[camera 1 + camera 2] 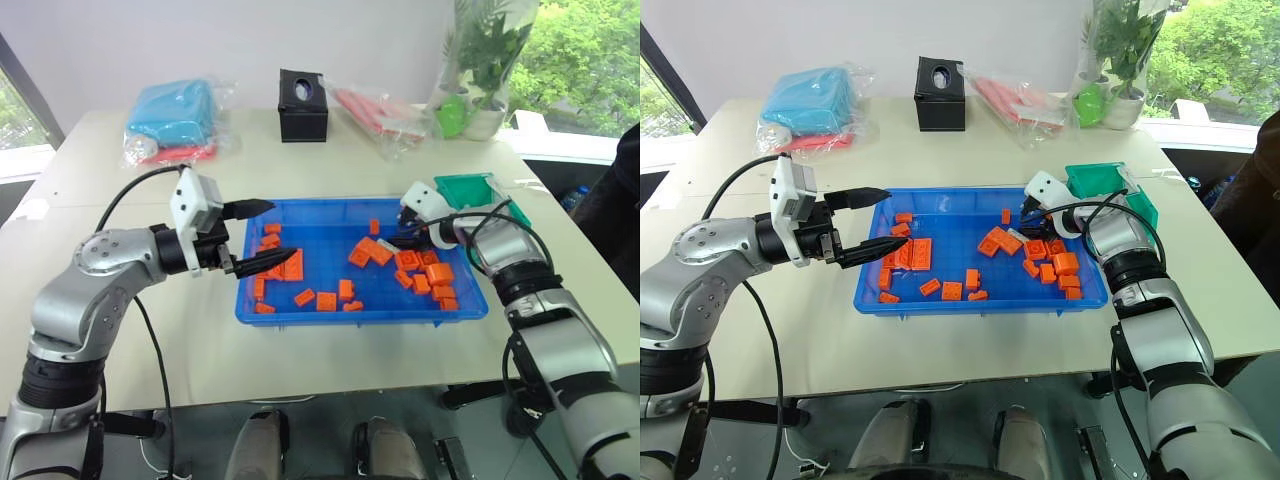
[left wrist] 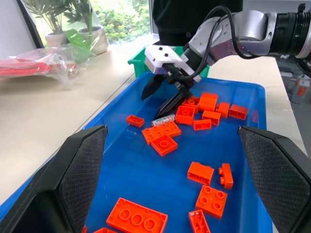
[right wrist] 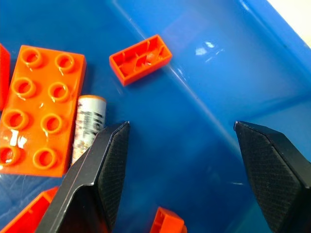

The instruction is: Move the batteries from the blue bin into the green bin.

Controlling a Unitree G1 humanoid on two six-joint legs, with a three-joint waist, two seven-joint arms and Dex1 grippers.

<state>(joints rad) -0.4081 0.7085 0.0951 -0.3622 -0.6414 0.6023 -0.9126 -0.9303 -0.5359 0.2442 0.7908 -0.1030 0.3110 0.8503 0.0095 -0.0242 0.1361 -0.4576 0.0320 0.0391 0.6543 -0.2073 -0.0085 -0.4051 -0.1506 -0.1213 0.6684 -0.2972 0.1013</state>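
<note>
The blue bin [image 1: 330, 225] sits mid-table, strewn with orange blocks [image 1: 425, 275]. One silver-grey battery [image 3: 88, 128] lies on the bin floor against a flat orange block [image 3: 39, 109]; it also shows as the battery [image 2: 164, 119] in the left wrist view. My right gripper [image 3: 181, 127] is open, low inside the bin's far right part, with the battery just outside one of its fingers [image 3: 104, 165]. Over the bin's left edge my left gripper [image 1: 278, 230] hovers open and empty. The green bin [image 1: 470, 190] stands just behind the blue bin's far right corner.
Along the back of the table stand a black box [image 1: 303, 105], a light blue bundle in clear plastic [image 1: 172, 115], a bag of red items [image 1: 380, 112] and a potted plant [image 1: 470, 110]. Bare tabletop lies left of and in front of the blue bin.
</note>
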